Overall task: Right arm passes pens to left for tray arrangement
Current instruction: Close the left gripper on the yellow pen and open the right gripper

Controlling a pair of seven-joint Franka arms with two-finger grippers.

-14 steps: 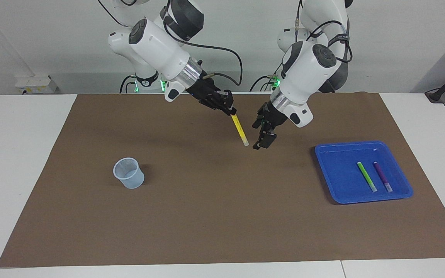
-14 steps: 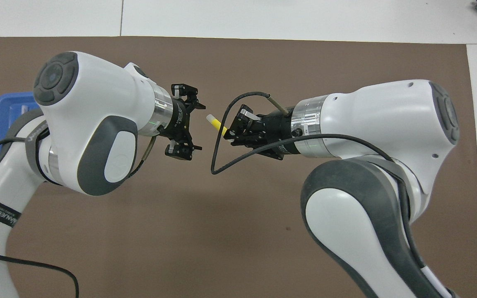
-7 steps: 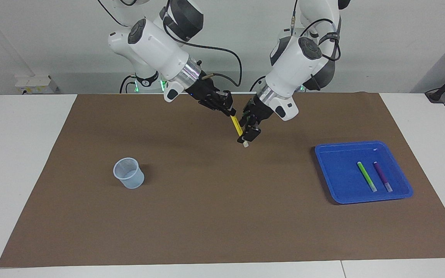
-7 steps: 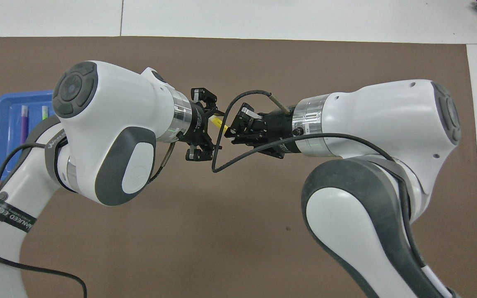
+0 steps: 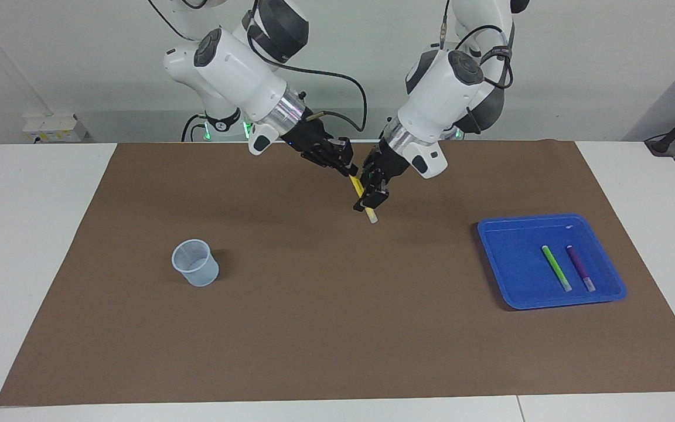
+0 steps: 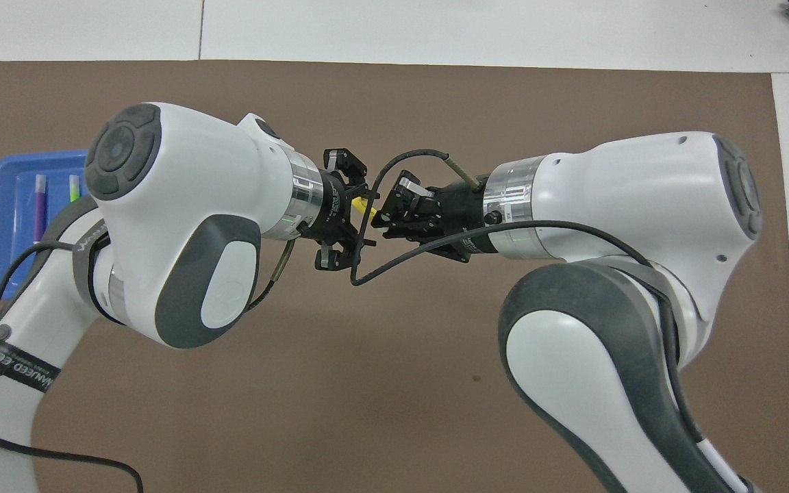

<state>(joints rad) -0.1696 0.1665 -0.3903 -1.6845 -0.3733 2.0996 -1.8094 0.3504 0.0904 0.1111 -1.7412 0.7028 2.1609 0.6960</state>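
Right gripper (image 5: 346, 166) clamped on the upper end of the yellow pen (image 5: 358, 188), holding it up in the air over the brown mat (image 5: 314, 328), around the middle of the mat's edge nearest the robots. Pen slants down with its pale tip lowest.

Left gripper (image 5: 371, 196) is right at the same pen, fingers on either side of the lower shaft; can't tell whether they actually grip it or are just around it. In the overhead view the two grippers sit nose to nose, only a sliver of yellow showing between them.

Blue tray (image 5: 498, 266) sits on the mat toward the left arm's end of the table, just inside the mat's edge there. Green pen (image 5: 556, 268) and purple pen (image 5: 580, 268) lie in it side by side, roughly parallel, not touching.

Translucent cup (image 5: 195, 263) stands upright on the mat toward the right arm's end, well apart from both grippers.
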